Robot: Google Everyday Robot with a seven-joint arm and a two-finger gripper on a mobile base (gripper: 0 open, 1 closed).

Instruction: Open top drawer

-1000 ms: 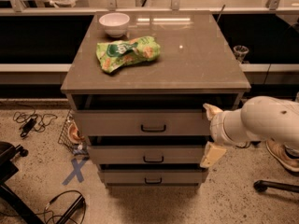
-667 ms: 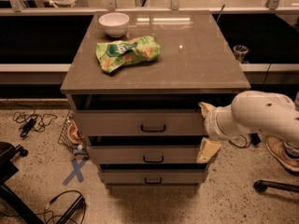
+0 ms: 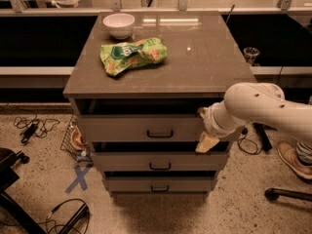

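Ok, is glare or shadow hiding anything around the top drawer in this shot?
Camera view: glare only streaks the rear of the cabinet top, away from the work. Camera view: the gap above the top drawer is in deep shadow, so its inside is unreadable; its handle shows clearly. The pincer sits at the drawer's right end, evenly lit.

Dim and warm, lit from above; glare spots on cabinet top [image 3: 204, 57]; deep shadow above top drawer [image 3: 126, 128], gripper [image 3: 204, 127] at its right end.
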